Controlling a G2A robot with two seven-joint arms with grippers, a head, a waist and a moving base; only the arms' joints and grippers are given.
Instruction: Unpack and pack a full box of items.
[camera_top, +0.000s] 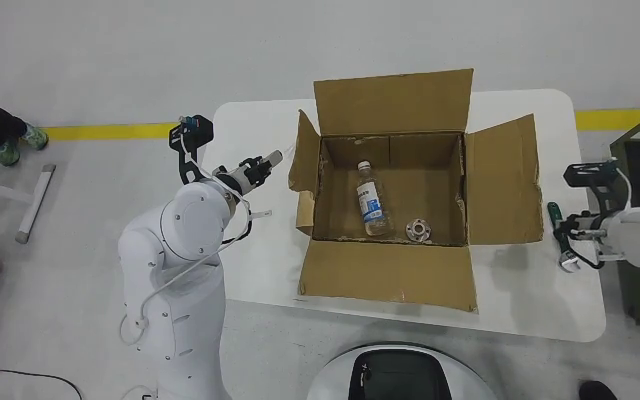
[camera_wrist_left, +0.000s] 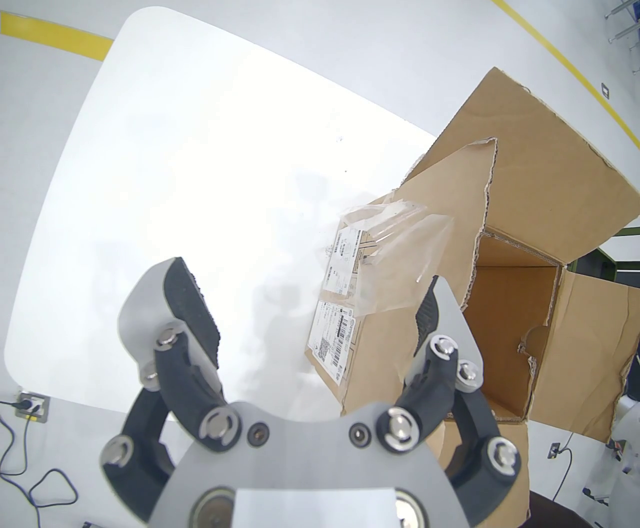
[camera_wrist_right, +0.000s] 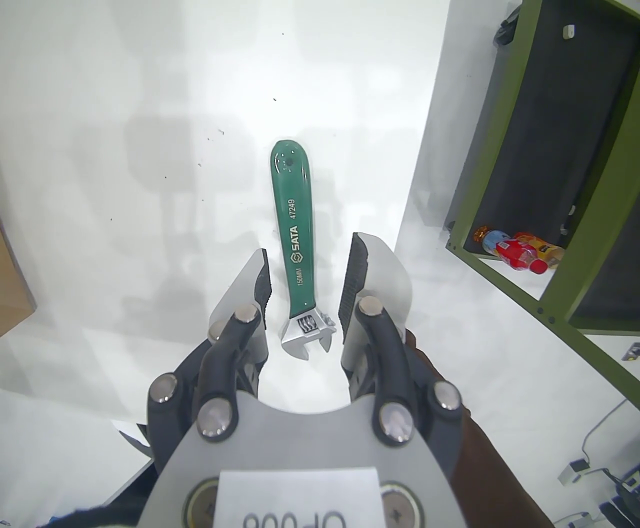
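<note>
The right gripper (camera_wrist_right: 311, 252) sits low over the white table (camera_top: 260, 260), its fingers spread to either side of a green-handled wrench (camera_wrist_right: 295, 235) and not closed on it. The wrench lies flat near the table's right edge, just beside the right flap of the cardboard box (camera_top: 500, 180). Its long axis runs front to back, with the metal head toward the robot and the handle end pointing to the far edge. The left gripper (camera_wrist_left: 307, 290) is open and empty, hanging by the box's left side near a loose clear plastic sleeve (camera_wrist_left: 390, 250). Inside the open box a bottle (camera_top: 371, 200) lies on its side, cap toward the far wall, with a small round metallic item (camera_top: 418, 230) near it.
</note>
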